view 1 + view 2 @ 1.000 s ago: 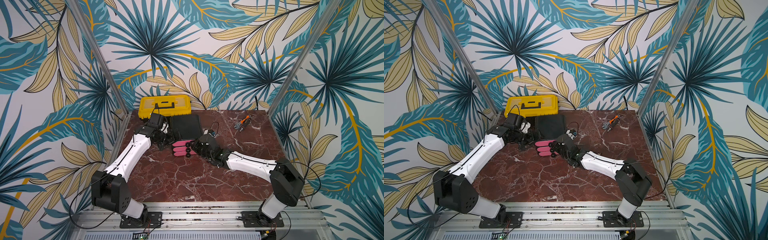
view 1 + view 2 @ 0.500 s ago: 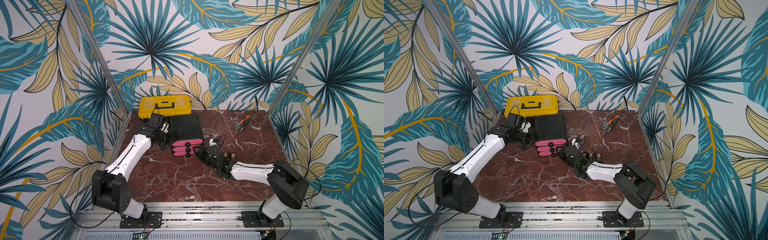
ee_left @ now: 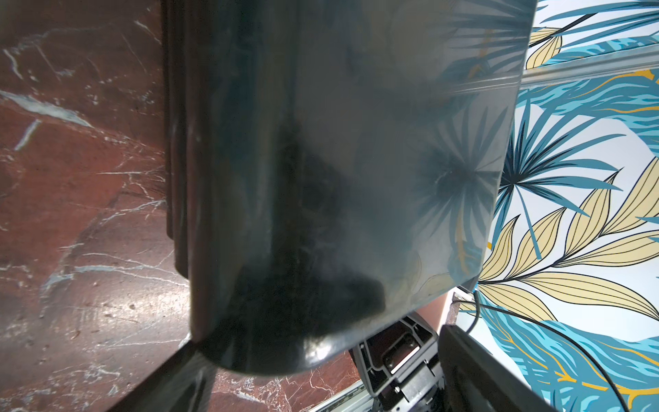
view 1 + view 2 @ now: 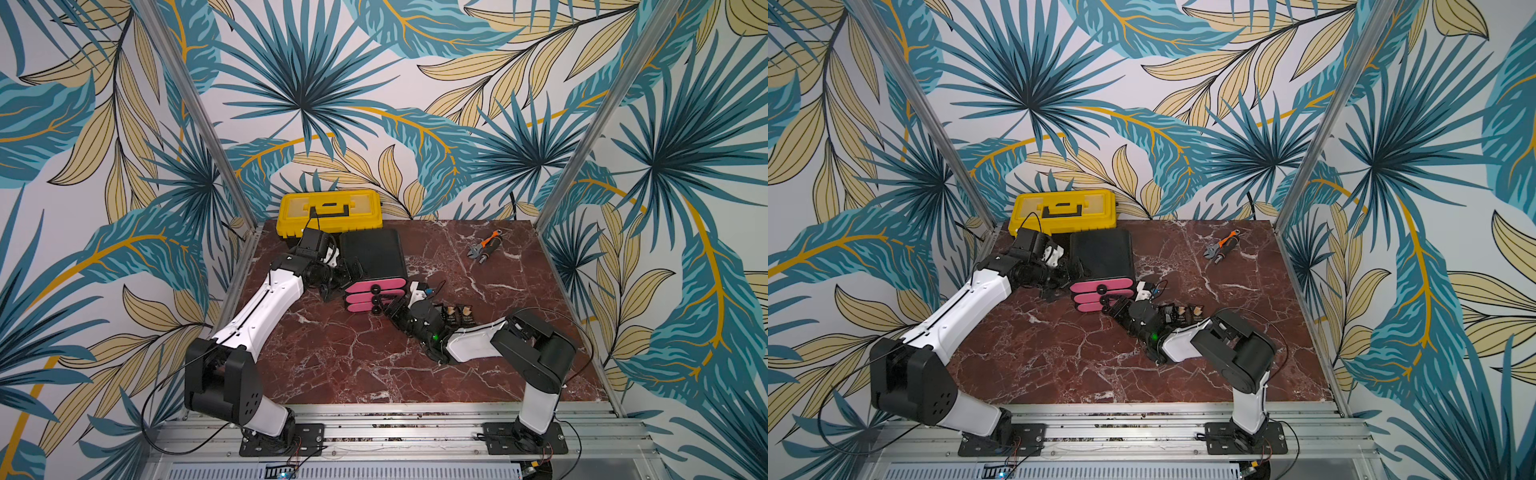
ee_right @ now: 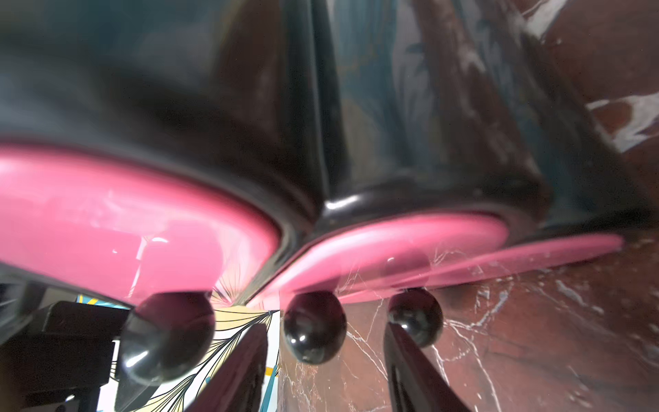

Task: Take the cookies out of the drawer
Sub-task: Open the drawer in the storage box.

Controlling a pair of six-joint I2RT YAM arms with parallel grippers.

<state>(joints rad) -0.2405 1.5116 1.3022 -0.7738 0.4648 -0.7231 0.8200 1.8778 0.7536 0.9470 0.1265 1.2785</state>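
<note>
The left arm stretches low across the red-brown marble bench (image 4: pixel 353 361). The left end effector (image 4: pixel 352 271) is at the left side of the black plastic drawer unit with three pink fronts (image 4: pixel 372 253); its grip cannot be determined. The right arm is folded low. The right end effector (image 5: pixel 326 324) is empty, fingers parted either side of the middle round black knob (image 5: pixel 313 335). Black foil cookie packets (image 4: pixel 457 316) lie on the bench beside the right wrist.
</note>
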